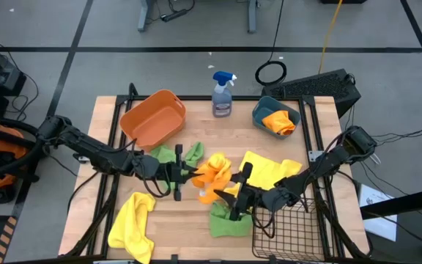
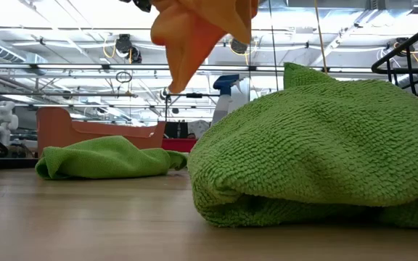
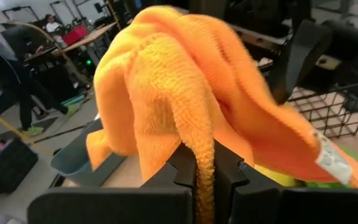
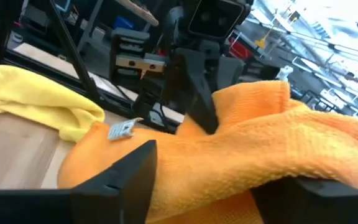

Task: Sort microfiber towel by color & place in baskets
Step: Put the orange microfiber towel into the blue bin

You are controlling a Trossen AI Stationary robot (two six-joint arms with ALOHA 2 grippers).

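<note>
Surface: a wooden table (image 1: 189, 213) was strewn with towels.
Done: one orange cloth (image 1: 279, 122) was seen in the teal bin (image 1: 264, 108).
Left gripper (image 1: 184, 174): clamped on the orange towel (image 1: 215, 170), lifted mid-table.
Right gripper (image 1: 239, 196): spread beside that towel.
Left: yellow towels (image 1: 132, 224), green towels (image 1: 229, 222).

Two dark, slender jointed arms, black from base to fingertip.

The left gripper (image 3: 205, 180) has blocky matte-black fingers with stepped inner edges. The right gripper (image 1: 234, 199) has flat, angular black fingers. Thin black cables trail along both arms.
</note>
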